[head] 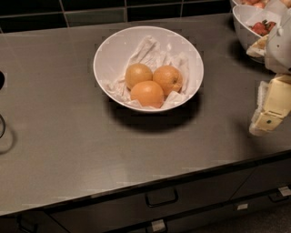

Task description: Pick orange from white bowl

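— Pincer first: where is it hanging?
— The robot's cream-yellow pincer (268, 113) is hovering at the far right edge of the view, over the brownish-grey matte surface (68, 136). It is fully open. It is touching no fruit.
— And the fruit to be picked?
— The dimpled deep-orange orange (168, 79) with a small dark stem dot is lying inside the wide glossy white round bowl (103, 54), on the right of the cluster and well apart from the pincer.
— What is sharing the bowl with it?
— Two more fruits are touching it. A paler yellowish orange (137, 74) is sitting to its left, and a smooth bright orange (147, 94) is lying in front, nearest the camera. All three are resting on crumpled white paper (148, 50) that is lining the bowl.
— Where is the bowl standing?
— It is sitting upright near the middle of the surface, casting a dark shadow toward the front edge.
— Anything else nearby?
— A smaller white bowl (243, 20) holding red strawberries (263, 27) is standing at the top right corner, beyond the pincer. Dark glossy wall tiles (91, 11) are running along the back, and dark drawer fronts (195, 191) with handles are showing below the surface.
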Controlling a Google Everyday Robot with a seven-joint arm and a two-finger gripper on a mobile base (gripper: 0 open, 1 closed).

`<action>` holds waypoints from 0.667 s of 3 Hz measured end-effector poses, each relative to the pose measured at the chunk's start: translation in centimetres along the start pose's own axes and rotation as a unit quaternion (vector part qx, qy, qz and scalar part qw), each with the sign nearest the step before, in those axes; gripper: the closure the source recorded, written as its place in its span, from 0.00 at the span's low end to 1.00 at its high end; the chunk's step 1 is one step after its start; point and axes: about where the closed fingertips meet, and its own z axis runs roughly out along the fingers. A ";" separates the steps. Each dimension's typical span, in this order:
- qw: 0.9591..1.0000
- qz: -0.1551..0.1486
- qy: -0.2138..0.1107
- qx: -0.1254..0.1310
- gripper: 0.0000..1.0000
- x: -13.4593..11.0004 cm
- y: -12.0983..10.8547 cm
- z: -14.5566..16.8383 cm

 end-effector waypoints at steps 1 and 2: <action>1.000 0.000 0.000 0.000 0.00 0.0 0.0 0.0; 1.000 -0.009 -0.003 0.009 0.00 -0.6 -0.6 -0.2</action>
